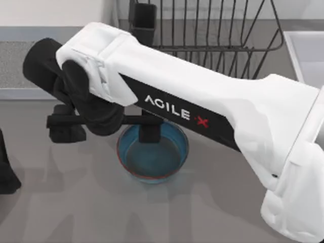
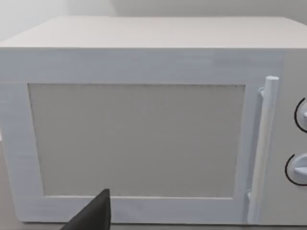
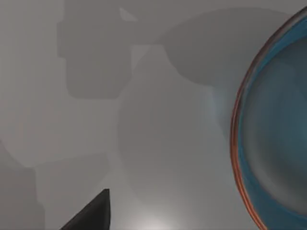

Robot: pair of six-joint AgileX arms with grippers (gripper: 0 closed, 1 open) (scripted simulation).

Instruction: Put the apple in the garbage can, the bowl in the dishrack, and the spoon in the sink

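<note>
The blue bowl (image 1: 152, 154) with its reddish rim stands on the grey table, a little left of centre, and nothing lies in it. My right arm reaches across from the right, and its gripper (image 1: 107, 135) is open wide. One dark finger (image 1: 149, 132) hangs over the bowl's far rim, the other (image 1: 66, 134) well to the bowl's left. The right wrist view has the bowl (image 3: 273, 134) at its edge and one fingertip (image 3: 91, 215). At the back stands the wire dishrack (image 1: 212, 30), with the sink's pale rim (image 1: 304, 50) to its right. The apple, spoon and garbage can are out of view.
A white microwave (image 2: 139, 139) with two round knobs stands at the back left (image 1: 15, 63). My left arm (image 1: 5, 167) is parked at the left edge of the table. The dishrack's black cutlery cup (image 1: 143, 17) sits at its left corner.
</note>
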